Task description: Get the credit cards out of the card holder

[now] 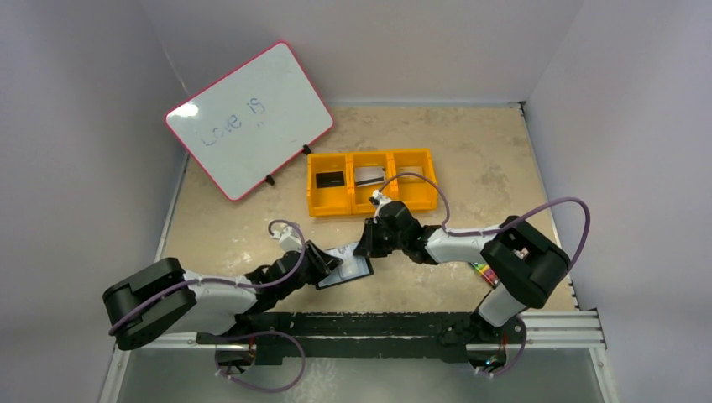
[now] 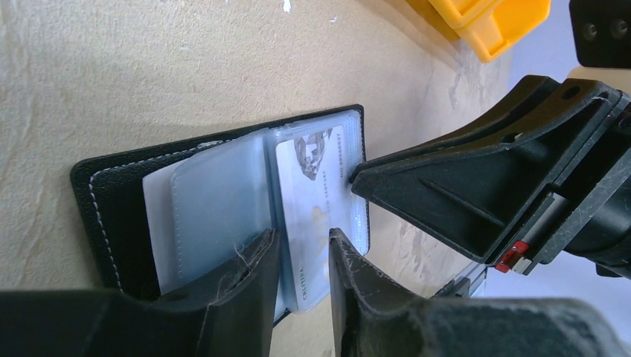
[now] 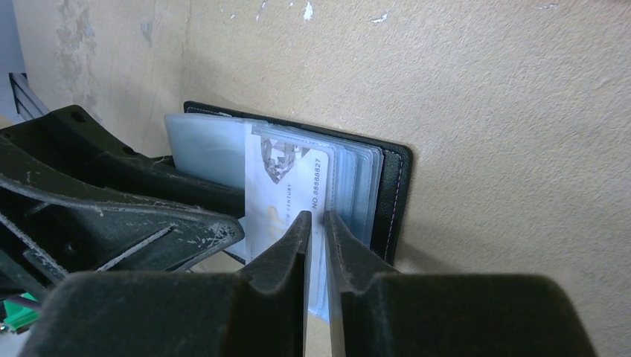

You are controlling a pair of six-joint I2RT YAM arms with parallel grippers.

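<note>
The black book-fold, clear-sleeved card holder [image 1: 354, 273] lay open on the beige table [image 1: 470, 159] between the arms. Bare surface ran from its far edge to the orange three-compartment tray [image 1: 374, 208], which held a black card [image 1: 329, 179] and a silvery-grey card [image 1: 368, 175]. The right gripper [image 3: 316, 217] was clamped on the edge of a pale printed card [image 3: 286, 186] marked "NO 88880827", the left gripper [image 2: 303, 238] sat narrowly apart over the holder's middle, and a pink-rimmed whiteboard [image 1: 249, 119] read "Love is".

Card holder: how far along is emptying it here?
Done: a black card and a grey card lie in the orange tray. In hand: the right gripper pinches a pale printed card in the open card holder, with the left gripper over its middle. Left: pulling that card free; whether more cards remain inside is unclear.
</note>
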